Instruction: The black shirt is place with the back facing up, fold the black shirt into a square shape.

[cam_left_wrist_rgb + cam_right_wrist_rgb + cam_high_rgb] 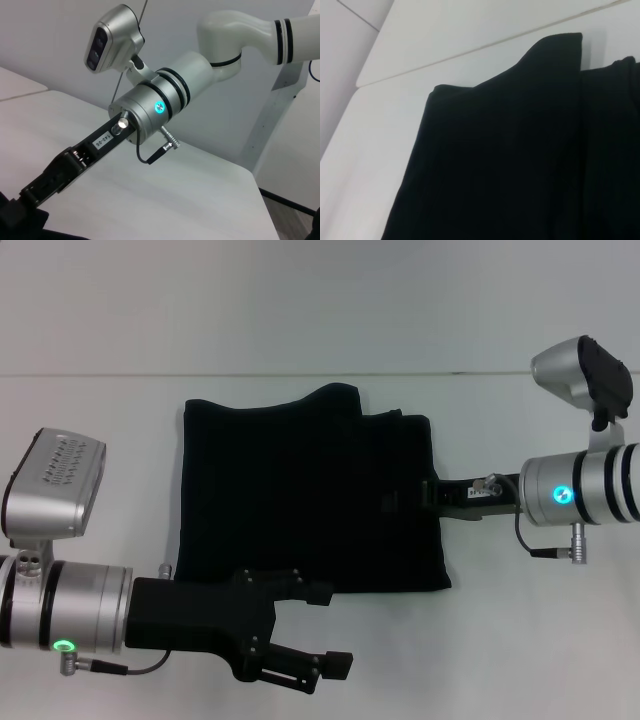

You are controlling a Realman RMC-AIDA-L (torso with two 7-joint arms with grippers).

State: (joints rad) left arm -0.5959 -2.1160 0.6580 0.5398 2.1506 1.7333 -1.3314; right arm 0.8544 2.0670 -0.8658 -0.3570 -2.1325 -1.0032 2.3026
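Head view: looks steeply down from above on the white flat tabletop (300, 310), both arms entering from the sides.
Left wrist view: faces across the table at the right arm, fairly near.
Right wrist view: close over the large matte black cloth shirt (520, 165).
Shared: shirt and tabletop.

black shirt (520, 160), folded, on white table (420, 55)

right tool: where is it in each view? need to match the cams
Head: right tool at the black shirt's right edge, middle-right of the picture.
Left wrist: right tool lower left, reaching the shirt's corner.
Right wrist: not in it; only shirt and table.
Shared landmark: the black shirt.
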